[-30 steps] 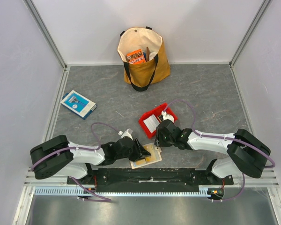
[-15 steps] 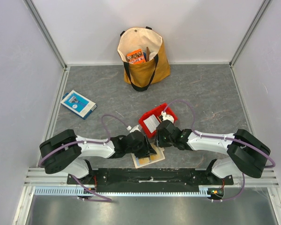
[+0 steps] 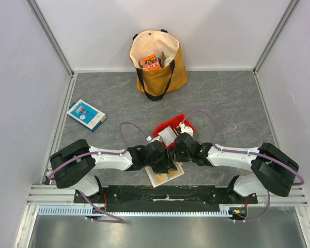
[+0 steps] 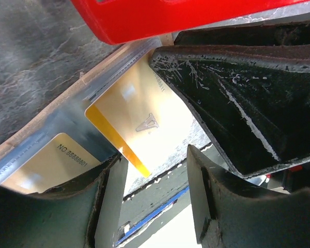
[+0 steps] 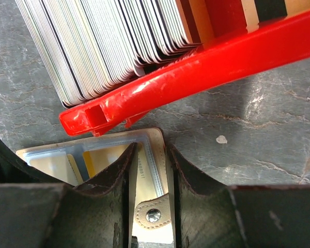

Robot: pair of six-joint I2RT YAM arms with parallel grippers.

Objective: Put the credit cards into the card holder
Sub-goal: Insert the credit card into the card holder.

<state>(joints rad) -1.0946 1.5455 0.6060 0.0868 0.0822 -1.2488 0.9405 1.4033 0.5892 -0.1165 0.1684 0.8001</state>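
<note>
One card holder (image 3: 163, 178), tray (image 3: 190, 124), bag (image 3: 157, 64) and box (image 3: 86, 114).

The left white-and-black arm (image 3: 109, 160) and the right arm (image 3: 232, 154) stretch inward across the frame's lower middle, wrists almost meeting. The left gripper (image 4: 155, 170) holds its black fingers clearly apart. The right gripper (image 5: 150, 175) leaves a narrow gap.

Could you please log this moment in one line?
card holder open; credit cards in red tray; left claw open; right claw at holder
</note>
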